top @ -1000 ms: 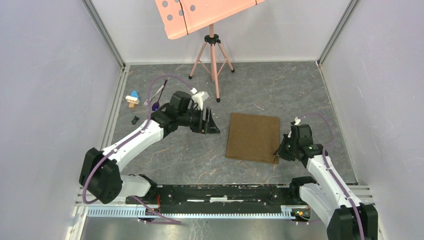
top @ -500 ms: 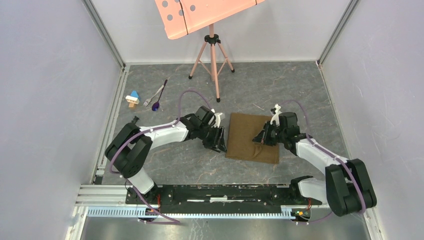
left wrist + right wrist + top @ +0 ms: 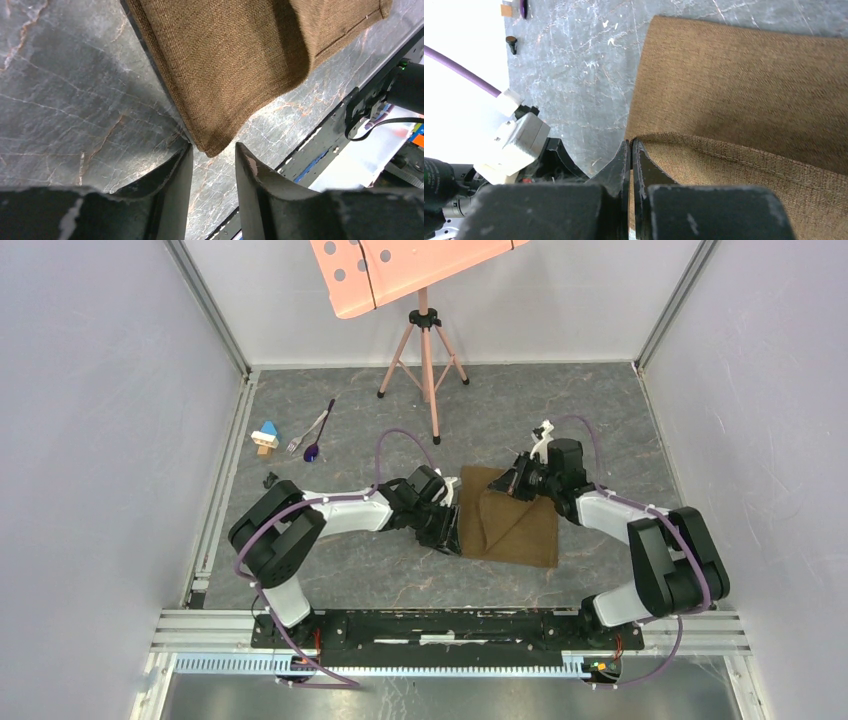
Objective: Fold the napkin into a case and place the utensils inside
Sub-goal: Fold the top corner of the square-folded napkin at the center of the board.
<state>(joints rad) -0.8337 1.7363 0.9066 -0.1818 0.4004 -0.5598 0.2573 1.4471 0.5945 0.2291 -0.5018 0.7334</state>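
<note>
**Top view:** The napkin [image 3: 520,532] lay mid-table, part-folded. The right gripper [image 3: 508,484] held up a flap near its far left corner, and the left gripper [image 3: 450,532] sat at its near left edge. The fork [image 3: 303,434] and spoon [image 3: 316,443] lay close together at far left, beside a toy block [image 3: 265,437].

**Left wrist:** The jaws stood partly open, straddling the napkin's corner without gripping it. The fingers [image 3: 172,175] were low against the table. Risk: closing here could catch only the tip, and the cloth would slip free.

**Right wrist:** The jaws were closed tight on the folded hem. Risk: the pinch looked shallow. Any uneven pull between the arms could release the flap or skew the fold.
</note>
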